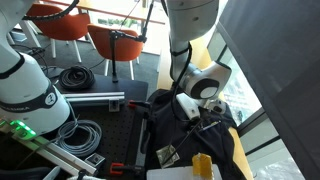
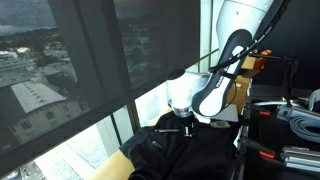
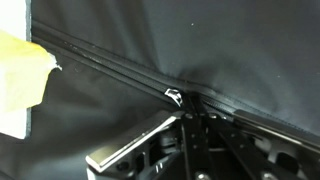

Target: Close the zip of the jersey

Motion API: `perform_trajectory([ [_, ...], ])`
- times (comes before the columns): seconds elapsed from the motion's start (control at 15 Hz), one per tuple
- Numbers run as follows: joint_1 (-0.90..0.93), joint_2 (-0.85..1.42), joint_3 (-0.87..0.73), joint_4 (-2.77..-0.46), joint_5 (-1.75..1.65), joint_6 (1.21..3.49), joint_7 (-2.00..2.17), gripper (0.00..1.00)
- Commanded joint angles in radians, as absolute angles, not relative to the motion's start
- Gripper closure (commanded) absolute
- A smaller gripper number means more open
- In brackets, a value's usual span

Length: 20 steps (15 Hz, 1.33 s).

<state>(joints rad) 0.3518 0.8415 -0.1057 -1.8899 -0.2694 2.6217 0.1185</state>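
Starting with an exterior view: the black jersey [image 1: 205, 140] is spread flat on the table, and everything hangs off that. The arm drops in from above and the gripper [image 1: 193, 108] sits down on the jersey's upper edge, touching the cloth. A small yellow block [image 1: 203, 165] lies by the jersey's near end, well apart from the gripper. Beyond the jersey stand orange chairs [image 1: 60, 22], with a coil of cable [image 1: 75, 76] on the black table top between them and the jersey. From here I cannot tell how the fingers stand.

Over to the exterior view by the window: the jersey [image 2: 190, 155] lies on the pale table [image 2: 125, 162], right beside the glass and its dark blind [image 2: 90, 50]. The gripper [image 2: 186, 124] is planted on top of the jersey, near the edge that faces the window. The fingertips are buried against dark cloth, so no reading here either.

Now the wrist view, up close: the jersey [image 3: 120, 25] fills the picture. The zip [image 3: 100, 62] runs slantwise across it, and the silver zip pull [image 3: 175, 95] sits about midway. The gripper [image 3: 190, 108] comes up from below, its fingers drawn together to a narrow point right at the zip pull, pinching it as far as I can see. A yellow patch [image 3: 20, 80] shows at the picture's left edge, well away from the zip pull.
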Motion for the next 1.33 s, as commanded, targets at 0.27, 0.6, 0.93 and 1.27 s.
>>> perform_trajectory([
  [0.27, 0.413, 0.916, -0.091, -1.725, -0.339, 2.508, 0.166, 0.99],
  [0.6, 0.445, 0.919, -0.073, -1.671, -0.356, 2.445, 0.177, 0.99],
  [0.93, 0.484, 0.933, -0.065, -1.621, -0.362, 2.434, 0.184, 0.99],
  [1.27, 0.513, 0.964, -0.056, -1.564, -0.364, 2.414, 0.183, 0.99],
])
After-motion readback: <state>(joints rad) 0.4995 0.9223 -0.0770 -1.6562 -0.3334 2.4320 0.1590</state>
